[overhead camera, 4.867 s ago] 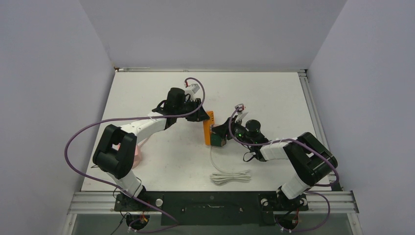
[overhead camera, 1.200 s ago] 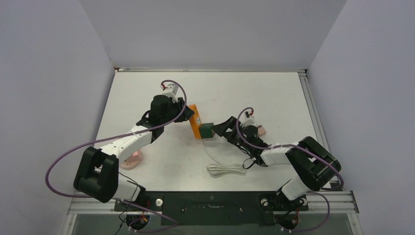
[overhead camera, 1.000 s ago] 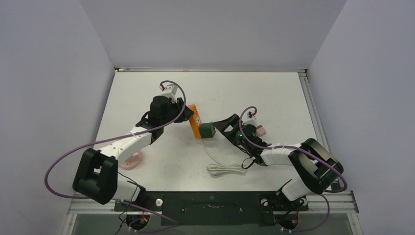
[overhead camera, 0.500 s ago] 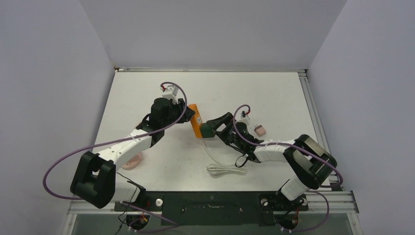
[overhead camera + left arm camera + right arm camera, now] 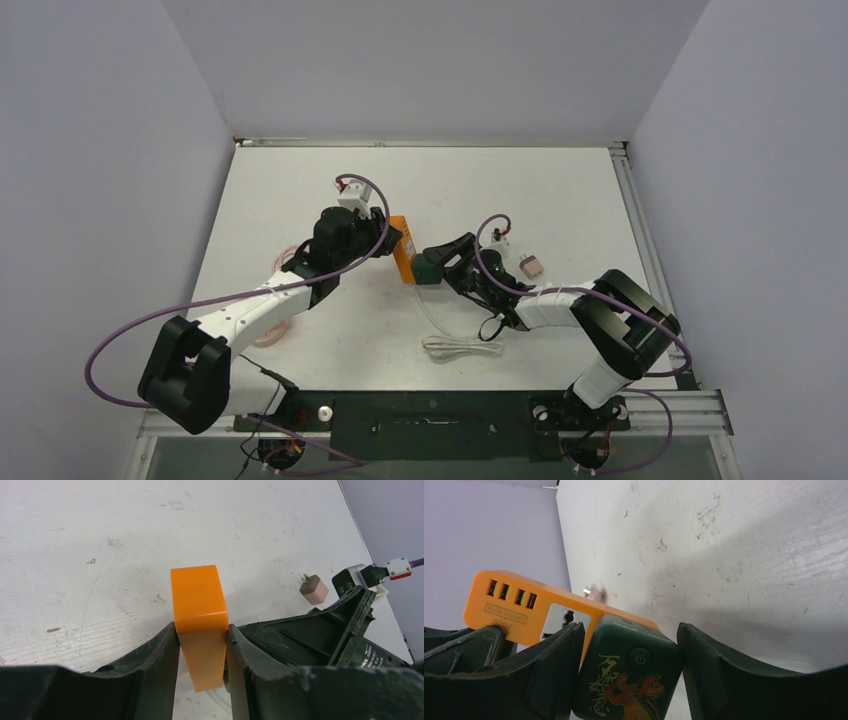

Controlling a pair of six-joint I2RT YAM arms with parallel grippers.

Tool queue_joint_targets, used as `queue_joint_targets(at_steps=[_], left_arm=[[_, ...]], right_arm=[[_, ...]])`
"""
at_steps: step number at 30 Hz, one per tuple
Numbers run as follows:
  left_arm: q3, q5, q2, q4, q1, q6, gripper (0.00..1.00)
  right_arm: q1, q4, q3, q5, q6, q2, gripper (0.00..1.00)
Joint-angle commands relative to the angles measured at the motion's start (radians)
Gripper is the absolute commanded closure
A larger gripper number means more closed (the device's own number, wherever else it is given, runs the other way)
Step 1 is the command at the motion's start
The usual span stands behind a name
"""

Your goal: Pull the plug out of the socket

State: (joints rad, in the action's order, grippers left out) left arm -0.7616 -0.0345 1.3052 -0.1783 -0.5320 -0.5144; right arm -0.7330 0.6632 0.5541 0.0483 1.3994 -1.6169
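Observation:
The orange socket block (image 5: 402, 262) is held off the table by my left gripper (image 5: 388, 243), whose fingers are shut on its two sides; it also shows in the left wrist view (image 5: 197, 610), pinched in that gripper (image 5: 200, 647). The dark green plug (image 5: 428, 268), with a gold and red dragon print and a power button (image 5: 629, 680), sits plugged into the socket's (image 5: 524, 615) end. My right gripper (image 5: 440, 262) holds the plug, its fingers pressed against both sides in the right wrist view (image 5: 630, 672). The socket's white cable (image 5: 460, 347) trails down to a coil.
A small pink adapter (image 5: 533, 265) lies on the table right of my right wrist and shows in the left wrist view (image 5: 313, 589). A pink round object (image 5: 268, 332) sits partly under my left arm. The table's metal rail (image 5: 640, 240) runs along the right edge.
My right gripper has moved left from beside the plug and closed around it. My left arm has shifted slightly right, still holding the socket.

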Motion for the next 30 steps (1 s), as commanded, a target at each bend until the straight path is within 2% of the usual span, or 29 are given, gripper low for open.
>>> queue_joint_targets(at_steps=[1,4,5,6,8,13,15,23,30], left_arm=[[-0.035,-0.021,-0.020,-0.099,-0.019,-0.009,1.00],[-0.048,-0.041,-0.009,-0.093,-0.022,-0.010,0.99],[-0.051,-0.051,-0.006,-0.093,-0.022,-0.011,0.94],[-0.055,-0.062,-0.005,-0.094,-0.022,-0.014,0.83],[-0.065,-0.085,0.000,-0.092,-0.022,-0.018,0.51],[-0.144,-0.190,0.024,-0.027,-0.016,0.000,0.01],[-0.181,-0.250,0.042,0.004,-0.002,0.002,0.04],[-0.316,-0.472,0.131,0.123,0.114,0.004,0.04],[-0.437,-0.603,0.261,0.369,0.142,0.107,0.04]], right_arm=[[0.022,0.086,0.008,0.017,0.009,0.013,0.56],[0.030,0.086,0.010,0.015,0.001,0.025,0.66],[0.030,0.082,0.010,0.018,-0.009,0.028,0.69],[0.030,0.080,0.011,0.022,-0.019,0.033,0.71],[0.034,0.069,0.012,0.036,-0.047,0.042,0.76],[0.047,0.043,0.013,0.073,-0.186,0.079,0.88],[0.048,0.034,0.019,0.088,-0.283,0.098,0.94],[0.059,0.029,0.031,0.058,-0.650,0.145,0.95],[0.093,0.113,-0.023,-0.018,-0.724,0.139,0.95]])
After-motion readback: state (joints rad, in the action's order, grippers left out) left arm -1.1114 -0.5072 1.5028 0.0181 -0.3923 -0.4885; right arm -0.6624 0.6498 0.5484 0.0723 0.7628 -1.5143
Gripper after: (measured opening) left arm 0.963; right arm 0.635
